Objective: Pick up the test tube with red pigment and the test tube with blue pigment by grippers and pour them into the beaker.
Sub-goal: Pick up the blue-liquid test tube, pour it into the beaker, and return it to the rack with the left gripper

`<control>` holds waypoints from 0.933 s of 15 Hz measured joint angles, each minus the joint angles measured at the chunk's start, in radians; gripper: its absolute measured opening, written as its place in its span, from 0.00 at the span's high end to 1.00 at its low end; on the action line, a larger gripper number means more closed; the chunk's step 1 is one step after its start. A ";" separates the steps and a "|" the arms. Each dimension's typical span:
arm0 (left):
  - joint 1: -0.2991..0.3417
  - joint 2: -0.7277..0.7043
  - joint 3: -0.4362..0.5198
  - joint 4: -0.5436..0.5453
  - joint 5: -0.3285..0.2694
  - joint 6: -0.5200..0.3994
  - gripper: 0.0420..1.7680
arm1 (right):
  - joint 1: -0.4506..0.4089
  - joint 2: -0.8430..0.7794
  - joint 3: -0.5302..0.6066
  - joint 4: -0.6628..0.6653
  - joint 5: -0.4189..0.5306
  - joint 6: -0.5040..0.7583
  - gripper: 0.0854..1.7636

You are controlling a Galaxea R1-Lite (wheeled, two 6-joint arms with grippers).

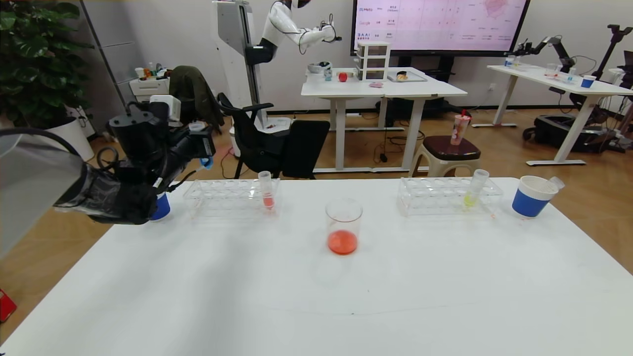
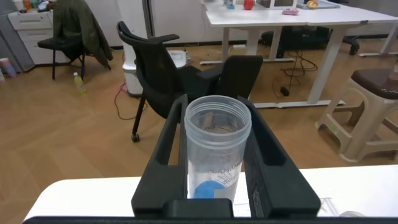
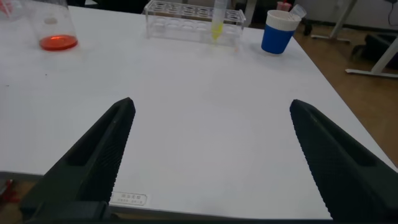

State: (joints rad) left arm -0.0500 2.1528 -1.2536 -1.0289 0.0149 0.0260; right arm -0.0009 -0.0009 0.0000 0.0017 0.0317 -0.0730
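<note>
our left gripper (image 2: 214,180) is closed on the test tube with blue pigment (image 2: 216,152); in the left wrist view its two black fingers (image 2: 163,152) press the clear tube from both sides, and we see the open flared rim from above and the blue liquid at the bottom. in the head view this gripper (image 1: 200,148) is raised above the far left corner of the white table (image 1: 316,296), and the blue end of the tube (image 1: 206,162) shows just under the fingers, with the tube tilted. below the left arm stands a white paper cup with a blue sleeve (image 1: 160,207), mostly hidden by the arm. beside it is the left clear tube rack (image 1: 230,195), and a tube with paler red liquid (image 1: 267,190) stands upright in its right end. the beaker (image 1: 343,226) stands near the middle of the table, between the two racks and a little closer to us, and it has red liquid at its bottom; the gripper with the blue tube is well apart from it, to the left. the right clear tube rack (image 1: 447,195) holds a tube with yellow-green liquid (image 1: 475,188), slightly tilted. further to the right is another white cup with a blue sleeve (image 1: 531,196), and an empty clear tube (image 1: 556,182) leans out of it. our right gripper (image 3: 211,162) is wide open and holds nothing; it hangs low over the near right part of the table, and from its view we see the beaker (image 3: 53,28), the right rack (image 3: 193,18) and the blue cup (image 3: 278,31) far ahead.
</note>
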 joint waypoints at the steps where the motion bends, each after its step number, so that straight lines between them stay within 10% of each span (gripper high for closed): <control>1: -0.023 -0.005 -0.011 0.018 -0.002 0.017 0.72 | 0.000 0.000 0.000 0.000 0.000 0.000 0.02; 9: -0.282 0.010 -0.129 0.066 -0.154 0.240 0.72 | 0.000 0.000 0.000 0.000 0.000 0.000 0.02; 14: -0.361 0.133 -0.185 -0.165 -0.321 0.403 0.72 | 0.000 0.000 0.000 0.000 0.000 0.000 0.02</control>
State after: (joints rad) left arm -0.4106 2.2860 -1.4389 -1.1936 -0.3057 0.4291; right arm -0.0004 -0.0009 -0.0004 0.0017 0.0321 -0.0730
